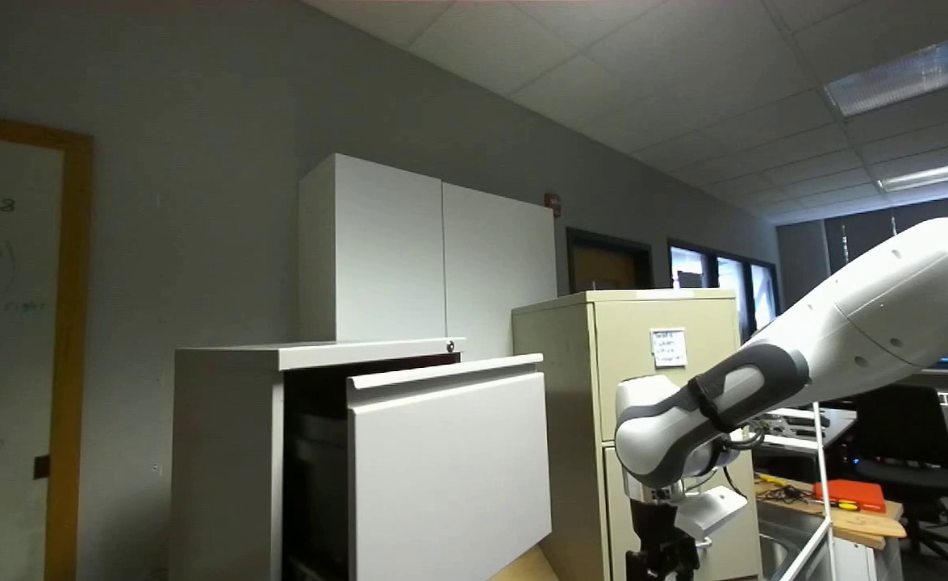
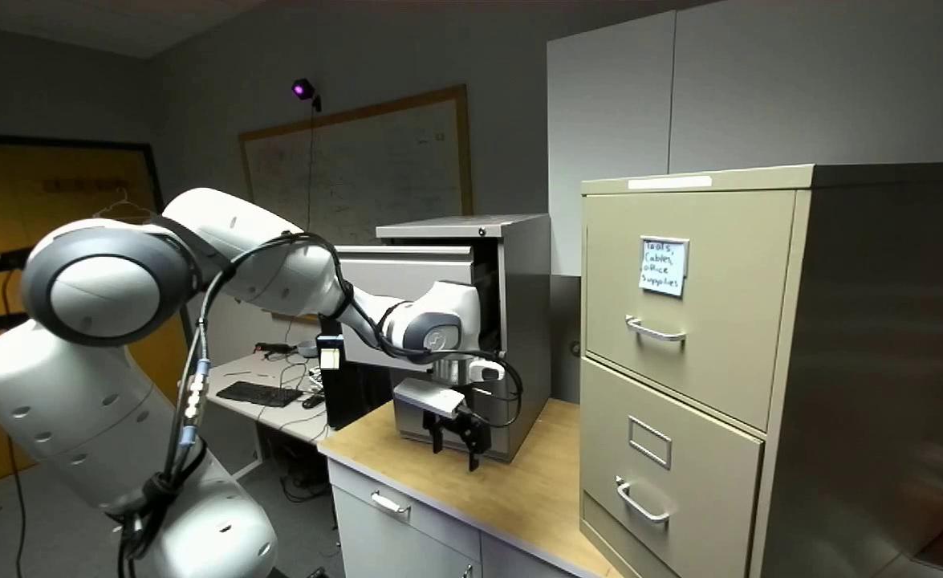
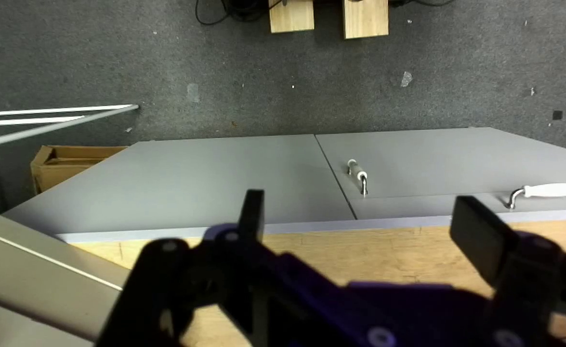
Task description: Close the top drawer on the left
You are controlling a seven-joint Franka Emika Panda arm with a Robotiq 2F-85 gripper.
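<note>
Top drawer (image 1: 451, 468) of white cabinet (image 1: 223, 468): pulled out; front at six o'clock in exterior view. My claw (image 2: 455, 452), seen at five o'clock from drawer in exterior view: released, jaws well apart, above wooden desk (image 2: 539, 491). My arm (image 2: 274, 277), same view: partly hides drawer. Beige filing cabinet (image 2: 720, 361): two o'clock from claw.

You are working in an office or office-like lab, judging by the filing cabinet (image 2: 736, 281) whose handwritten label (image 2: 664, 266) reads "Tools, Cables, office supplies", the whiteboard (image 2: 367, 160), the desk (image 2: 274, 411) bearing a keyboard (image 2: 258, 393) and mouse (image 2: 313, 400), the black chair (image 1: 897, 436), and the tiled ceiling (image 1: 683, 68) with its light panels (image 1: 917, 73).
</note>
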